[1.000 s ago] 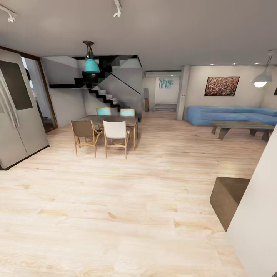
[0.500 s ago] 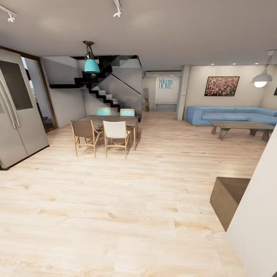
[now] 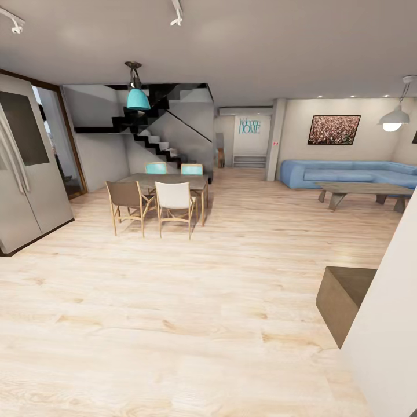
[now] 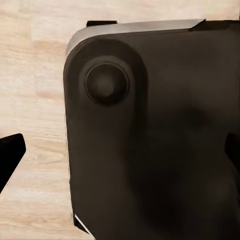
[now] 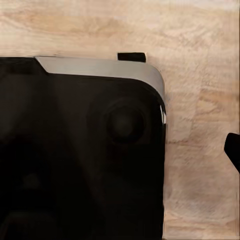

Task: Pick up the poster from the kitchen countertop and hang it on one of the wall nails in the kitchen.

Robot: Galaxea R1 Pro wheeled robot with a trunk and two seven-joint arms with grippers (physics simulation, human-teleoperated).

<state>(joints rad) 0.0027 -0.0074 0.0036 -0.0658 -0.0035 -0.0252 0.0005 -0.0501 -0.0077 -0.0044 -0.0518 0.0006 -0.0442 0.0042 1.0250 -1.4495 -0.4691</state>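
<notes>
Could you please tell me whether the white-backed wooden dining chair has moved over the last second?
No. The white-backed wooden dining chair stands in the same spot against the dark dining table and the black staircase behind it in all three head views.

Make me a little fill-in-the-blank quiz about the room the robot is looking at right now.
1. The pendant lamp over the dining table has a ____ shade.
2. The sofa along the far wall is ____.
3. Around the dining table stand ____ chairs.
4. The sign on the far wall reads ____.

Missing words: turquoise; blue; four; HOME
</notes>
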